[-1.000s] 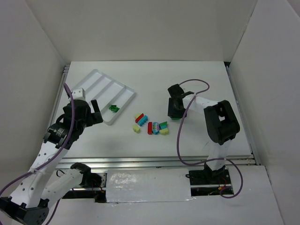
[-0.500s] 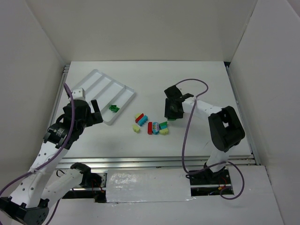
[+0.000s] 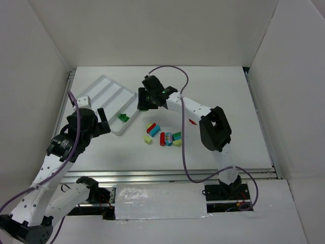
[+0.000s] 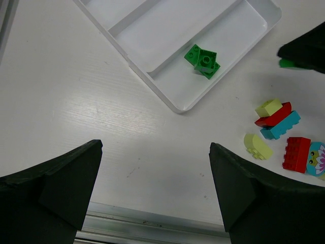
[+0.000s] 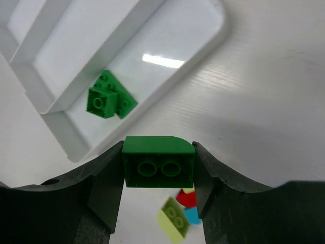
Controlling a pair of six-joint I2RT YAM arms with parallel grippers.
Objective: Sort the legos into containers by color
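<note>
Up by the tray's right-hand corner in the overhead view, my right gripper (image 3: 145,103) is pinched narrow on a green brick (image 5: 158,170). One finger sits on each short end, so the brick's long axis runs straight across the wrist frame, finger to finger. A flat face with two round circles looks at the camera, and the rounded corner sits at upper right. The tray (image 5: 63,134) lies up and to the left of my fingers in that frame, and I'm hanging over bare table (image 5: 264,101) just outside its rim. The end slot (image 5: 167,46) is the nearest one, running from lower left to upper right, so my brick sits at a slant to it. Two green bricks (image 5: 107,100) already lie touching each other toward that slot's lower-left end, and that's my colour. I reckon a short carry up and left over the rim puts me above them, and the slot looks wide enough to take the brick without a turn; let go too early and it may land on the rim. My left gripper (image 4: 155,152) hangs wide apart and empty off the tray's lower corner, near enough but holding nothing, so this drop is the right arm's. More loose bricks (image 3: 162,134) wait in the middle of the overhead frame.
</note>
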